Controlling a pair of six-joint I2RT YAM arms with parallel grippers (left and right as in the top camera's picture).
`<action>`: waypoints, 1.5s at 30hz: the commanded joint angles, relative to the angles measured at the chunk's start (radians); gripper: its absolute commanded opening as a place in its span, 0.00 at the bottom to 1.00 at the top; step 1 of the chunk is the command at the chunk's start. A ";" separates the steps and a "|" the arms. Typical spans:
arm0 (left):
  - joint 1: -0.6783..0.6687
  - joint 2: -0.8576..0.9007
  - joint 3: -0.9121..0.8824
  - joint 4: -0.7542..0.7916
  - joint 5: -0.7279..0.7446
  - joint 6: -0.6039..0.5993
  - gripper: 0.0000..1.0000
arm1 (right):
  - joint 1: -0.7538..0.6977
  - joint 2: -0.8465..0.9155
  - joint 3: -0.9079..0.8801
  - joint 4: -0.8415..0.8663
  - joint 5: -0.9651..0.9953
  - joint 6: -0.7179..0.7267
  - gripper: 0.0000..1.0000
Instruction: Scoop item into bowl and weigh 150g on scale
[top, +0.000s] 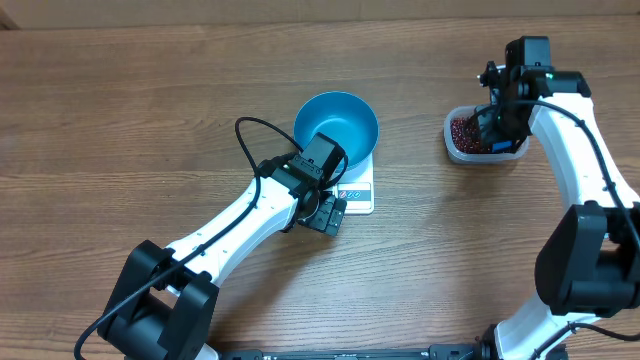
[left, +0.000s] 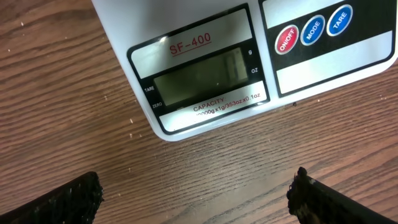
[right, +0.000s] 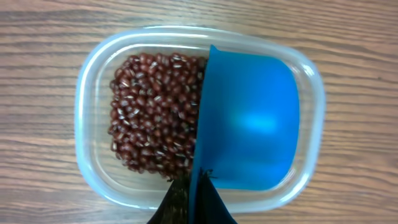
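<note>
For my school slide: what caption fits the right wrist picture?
Blue scoop inside a clear tub, beside red-brown beans.

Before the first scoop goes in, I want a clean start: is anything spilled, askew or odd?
Nothing spilled: the beans all lie inside the clear tub with the scoop, and the empty bowl sits on the scale. Only oddity: the scale's display shows no clear reading.
</note>
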 joint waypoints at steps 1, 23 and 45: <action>-0.003 -0.017 -0.009 -0.001 -0.014 -0.015 1.00 | -0.014 0.022 -0.081 0.031 -0.077 0.024 0.04; -0.003 -0.017 -0.009 -0.005 -0.014 -0.005 1.00 | -0.197 0.022 -0.099 0.055 -0.564 0.183 0.04; -0.002 -0.017 -0.009 -0.005 -0.015 -0.005 1.00 | -0.269 0.023 -0.179 0.116 -0.794 0.176 0.04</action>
